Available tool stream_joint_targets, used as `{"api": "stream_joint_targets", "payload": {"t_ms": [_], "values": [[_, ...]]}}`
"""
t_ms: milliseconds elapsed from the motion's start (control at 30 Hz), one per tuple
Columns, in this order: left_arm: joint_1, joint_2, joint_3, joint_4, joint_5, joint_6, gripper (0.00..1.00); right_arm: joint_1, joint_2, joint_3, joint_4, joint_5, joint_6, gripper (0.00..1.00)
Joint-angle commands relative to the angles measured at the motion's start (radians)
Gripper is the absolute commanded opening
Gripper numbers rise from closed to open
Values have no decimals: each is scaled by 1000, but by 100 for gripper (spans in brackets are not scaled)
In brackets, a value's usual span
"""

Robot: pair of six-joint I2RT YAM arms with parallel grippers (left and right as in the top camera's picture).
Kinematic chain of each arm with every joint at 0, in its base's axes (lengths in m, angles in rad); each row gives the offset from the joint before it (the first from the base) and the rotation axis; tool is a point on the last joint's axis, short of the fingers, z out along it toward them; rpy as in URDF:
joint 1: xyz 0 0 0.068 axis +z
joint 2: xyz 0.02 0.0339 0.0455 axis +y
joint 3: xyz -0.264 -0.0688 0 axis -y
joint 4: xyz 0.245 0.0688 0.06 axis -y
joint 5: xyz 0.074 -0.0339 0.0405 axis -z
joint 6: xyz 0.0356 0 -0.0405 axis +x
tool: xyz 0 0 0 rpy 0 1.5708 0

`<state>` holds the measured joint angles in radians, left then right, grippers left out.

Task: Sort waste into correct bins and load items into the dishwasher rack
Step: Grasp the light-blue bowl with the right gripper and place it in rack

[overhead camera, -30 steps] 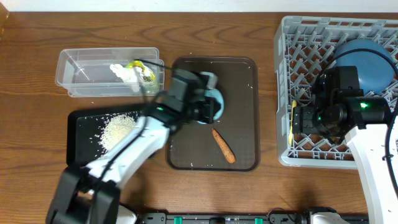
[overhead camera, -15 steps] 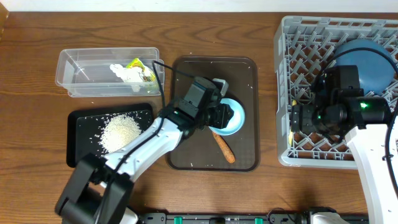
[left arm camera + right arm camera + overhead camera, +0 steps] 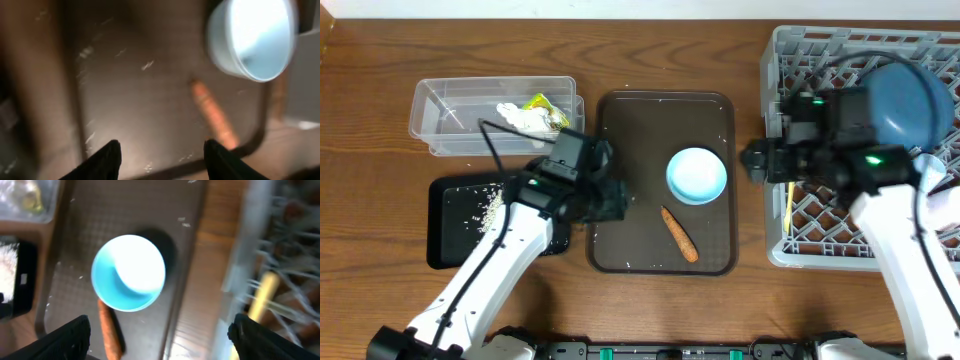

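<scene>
While the wrapper (image 3: 544,104) (inside the tub (image 3: 450,135)) seems printed, it's unreadable.

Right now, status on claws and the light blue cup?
Left claw open, empty. Right claw open, empty. Light blue cup upright on brown serving tray; carrot stick close beside.

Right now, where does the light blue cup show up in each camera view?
Overhead: light blue cup on the brown tray's right half.
Left wrist: the cup sits upper right.
Right wrist: the cup sits left of centre.
Shared landmark: the carrot stick lying beside it in all three.
</scene>
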<state>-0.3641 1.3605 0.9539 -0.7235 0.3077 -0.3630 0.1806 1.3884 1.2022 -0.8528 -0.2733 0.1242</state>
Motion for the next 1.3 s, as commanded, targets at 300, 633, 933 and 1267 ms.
{"api": "stream_joint_targets", "payload": {"t_ms": [300, 633, 933, 1267], "values": [[23, -2, 10, -87, -97, 6, 57, 143, 328, 11, 136, 89, 168, 66], [23, -2, 10, -87, -97, 6, 57, 167, 525, 11, 155, 82, 224, 25], [23, -2, 10, -87, -97, 6, 57, 135, 443, 68, 109, 92, 232, 1], [23, -2, 10, -87, -97, 6, 57, 71, 136, 133, 19, 572, 112, 1]]}}
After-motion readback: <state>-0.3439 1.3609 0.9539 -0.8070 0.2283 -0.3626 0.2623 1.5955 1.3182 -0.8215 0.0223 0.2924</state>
